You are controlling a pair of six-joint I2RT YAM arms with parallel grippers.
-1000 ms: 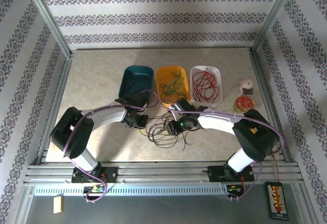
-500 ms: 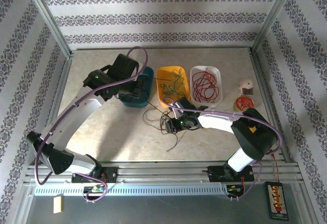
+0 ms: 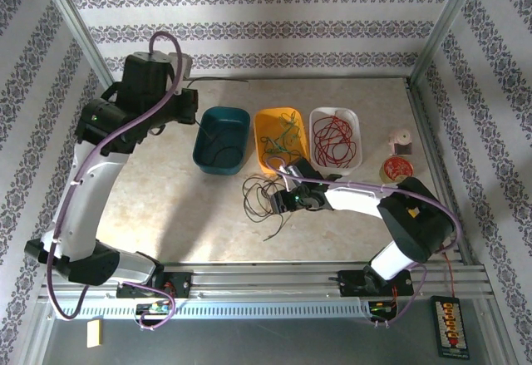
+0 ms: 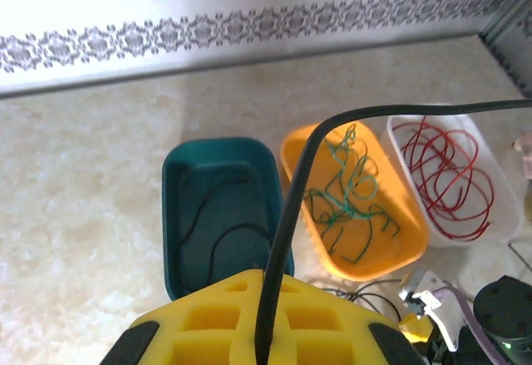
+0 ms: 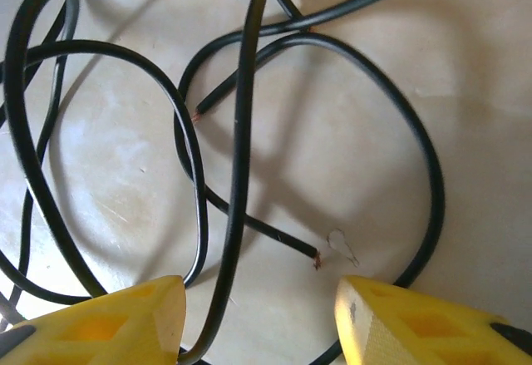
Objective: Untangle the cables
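- left gripper (image 4: 266, 298): yellow fingers pressed together on a single black cable (image 4: 287, 215), which rises from the tips, bends right and runs off the frame edge
- top view: left arm raised high over the far-left part of the table (image 3: 166, 207), with the left gripper (image 3: 189, 103) left of the teal bin (image 3: 223, 168)
- right gripper (image 5: 258, 315): jaws apart, low over the tabletop. One black strand passes through the gap and touches neither finger as far as I can tell, so nothing is clamped
- black cable tangle (image 3: 262, 200): loose overlapping loops flat on the table, near the middle, just in front of the teal and orange bins. The right gripper (image 3: 283, 203) sits at its right side
- wrist close-up: the tangle's strands (image 5: 237, 132) cross each other, and several cut ends show bare copper
- teal bin: a black strand (image 4: 218, 240) is curled inside
- orange bin (image 3: 270, 120): green cables (image 3: 283, 139) bunched inside, between the teal and white bins
- white bin (image 3: 336, 113): red cables (image 3: 334, 142) coiled inside
- red wire reel (image 3: 397, 168): on the table right of the white bin, well apart from the tangle
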